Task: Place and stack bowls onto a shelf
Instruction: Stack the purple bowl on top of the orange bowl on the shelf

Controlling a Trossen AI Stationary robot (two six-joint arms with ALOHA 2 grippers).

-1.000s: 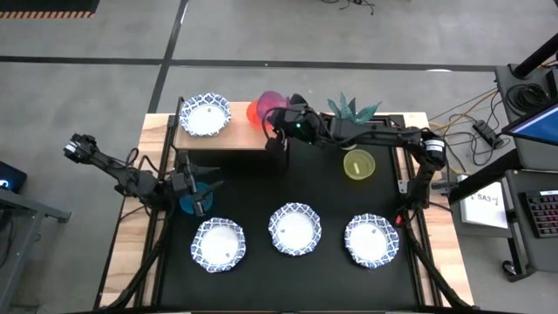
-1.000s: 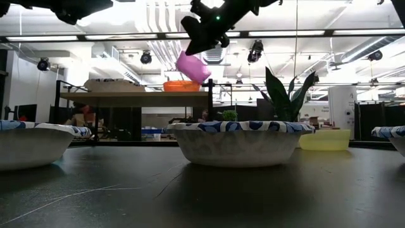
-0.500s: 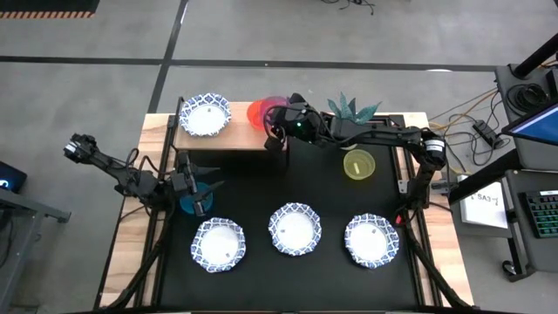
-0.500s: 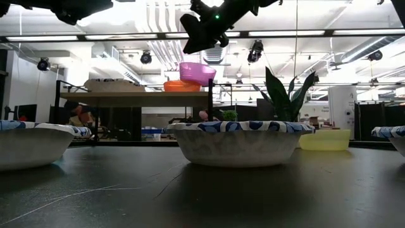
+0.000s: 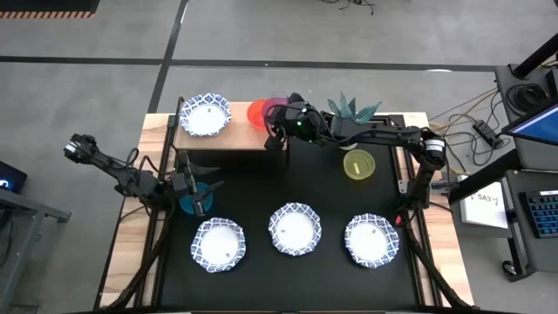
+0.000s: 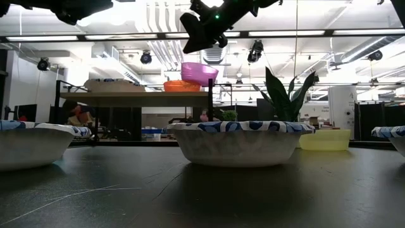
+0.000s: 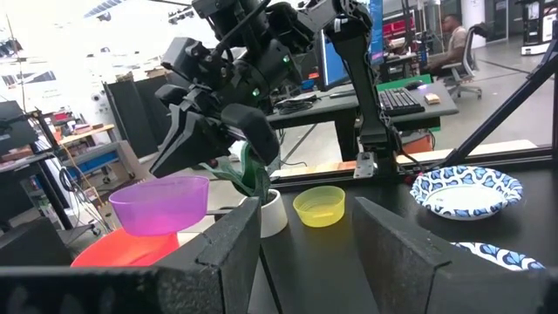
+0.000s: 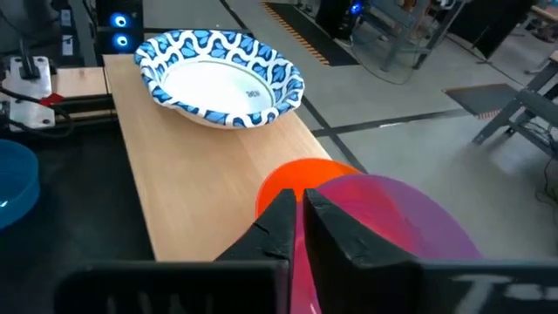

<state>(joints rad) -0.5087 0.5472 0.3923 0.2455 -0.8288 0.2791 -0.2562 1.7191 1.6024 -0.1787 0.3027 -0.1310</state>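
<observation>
**Above the shelf's right end: purple bowl set into red, yellow-green bowl judged next**

Between the right gripper's (image 8: pixel 295 228) fingers no gap is seen in the right wrist view; they are pressed together and nothing is held. Just beneath them the purple bowl (image 6: pixel 199 73) is seen resting tilted inside the red bowl (image 6: pixel 180 85) at the right end of the shelf (image 8: pixel 187 183), apart from the fingers in the low view. One patterned white bowl (image 8: pixel 220 77) is seen at the shelf's other end.

The stacking of the purple bowl is judged finished. Three patterned bowls (image 5: pixel 295 228) are left in a row on the black tabletop (image 5: pixel 331 196), and the yellow-green bowl (image 5: pixel 357 163) beside the plant (image 5: pixel 350 108).

The left gripper (image 7: pixel 305 231) is held with its fingers apart, empty, at the table's left edge.

For the next move, the right arm would need to be lifted clear, its fingers opened, and the yellow-green bowl's rim taken.
</observation>
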